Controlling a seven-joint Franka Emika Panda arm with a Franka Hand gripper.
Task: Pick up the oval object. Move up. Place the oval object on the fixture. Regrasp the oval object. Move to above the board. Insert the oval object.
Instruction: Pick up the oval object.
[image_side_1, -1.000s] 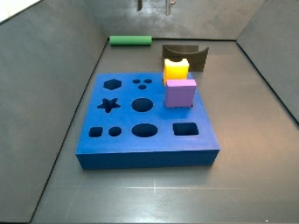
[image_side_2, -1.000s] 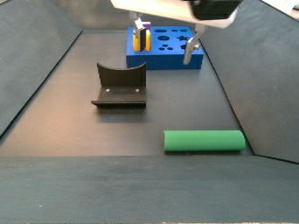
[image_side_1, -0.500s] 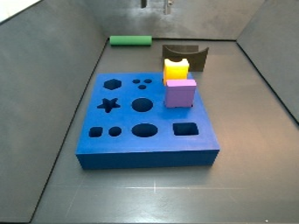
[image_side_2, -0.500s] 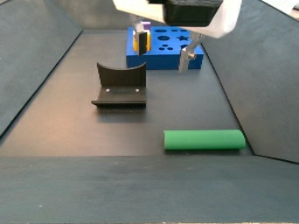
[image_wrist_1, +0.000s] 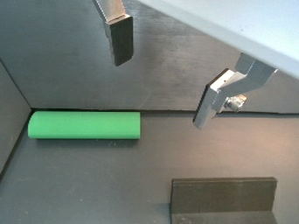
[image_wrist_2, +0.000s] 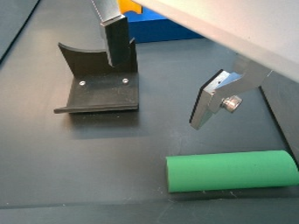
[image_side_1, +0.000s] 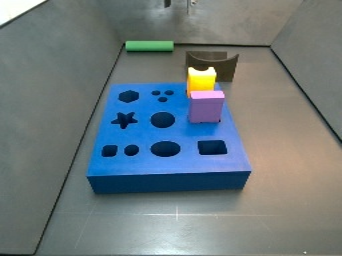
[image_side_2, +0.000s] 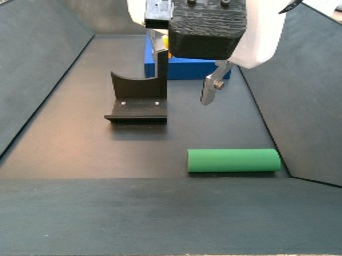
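Gripper (image_side_2: 187, 76) lower and nearer than 1 s ago in side view, now between fixture and peg; peg, fixture, board unmoved.

Near: bright green smooth oval peg (image_side_2: 234, 161) flat on dark floor, untouched, close to side wall; long axis crosswise to line from gripper.

Mid: gripper (image_wrist_2: 162, 76) above floor, jaws spread wide, empty; both silver fingers (image_wrist_1: 215, 94) short of peg (image_wrist_1: 84, 125).

Beside: dark notched fixture (image_side_2: 136, 98).

Far: thick blue board (image_side_1: 167, 135) with yellow block (image_side_1: 202, 77), purple cube (image_side_1: 206, 105).

Judgement: gripper needs shift toward peg, then descent.
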